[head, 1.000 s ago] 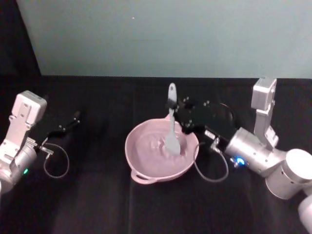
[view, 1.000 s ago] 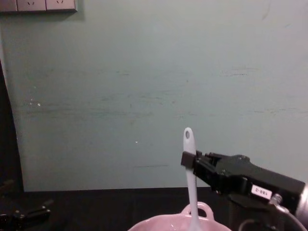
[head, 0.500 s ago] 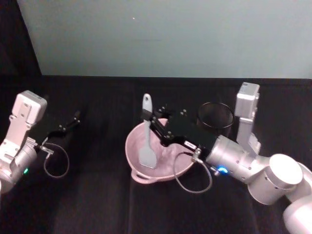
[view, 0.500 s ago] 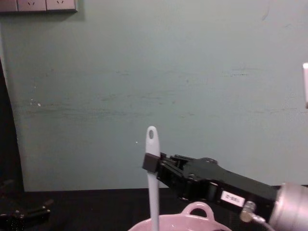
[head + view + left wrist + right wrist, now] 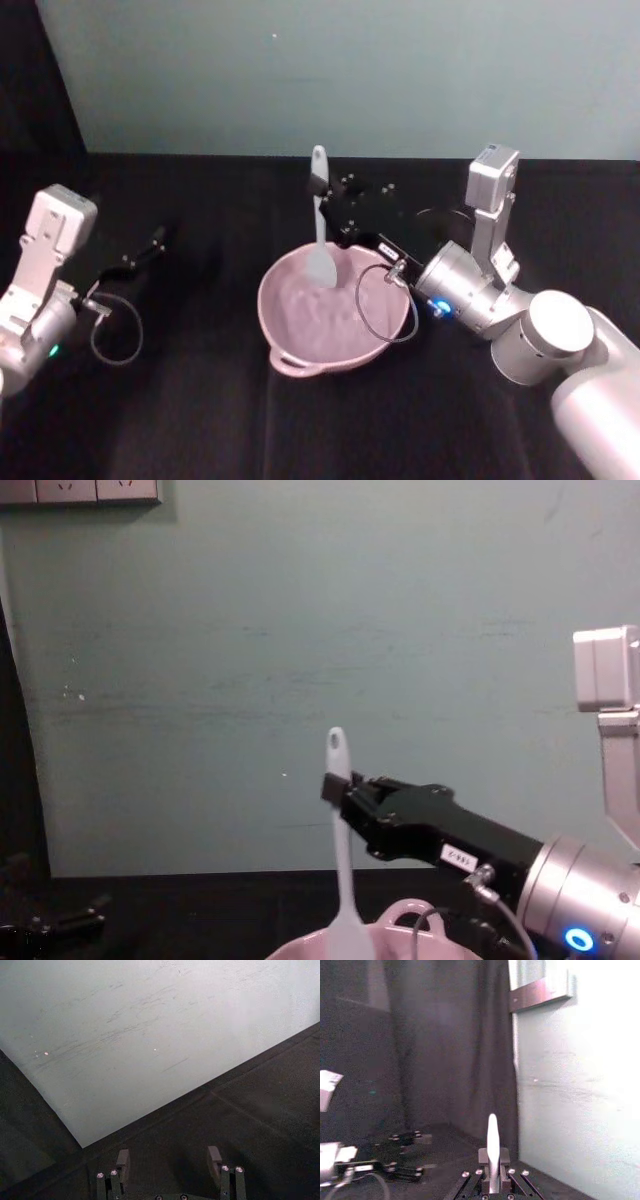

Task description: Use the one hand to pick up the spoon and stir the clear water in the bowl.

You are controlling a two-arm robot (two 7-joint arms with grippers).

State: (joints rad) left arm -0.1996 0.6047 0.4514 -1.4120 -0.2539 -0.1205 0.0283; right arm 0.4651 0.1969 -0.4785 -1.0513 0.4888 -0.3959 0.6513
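One arm does the work: the right gripper [image 5: 323, 190] reaches in from the right over the far side of the bowl [image 5: 268, 310], with its fingers pinched on the spoon [image 5: 319, 228] high on the handle, just under the holed tip. The right wrist view confirms it: the handle [image 5: 492, 1135] is clamped between the closed fingers and sticks straight out past them. Gripping that high likely keeps the black body and its cable loop above the rim, so only the head goes down. The spoon stands near upright, head down, inside the bowl close to the far wall. In the chest view the spoon [image 5: 341, 865] drops to rim level of the bowl [image 5: 300, 948], but I can't tell how deep it sits in the water. This reads as mid-stir. The bowl sits loose on the table [image 5: 200, 425], nothing holding it, so a head dragging along the wall could shove it. A sweep nearer the middle looks safer. The left gripper [image 5: 152, 246] is parked at the table's left, well apart from the bowl, fingers [image 5: 122, 1158] spread and empty.
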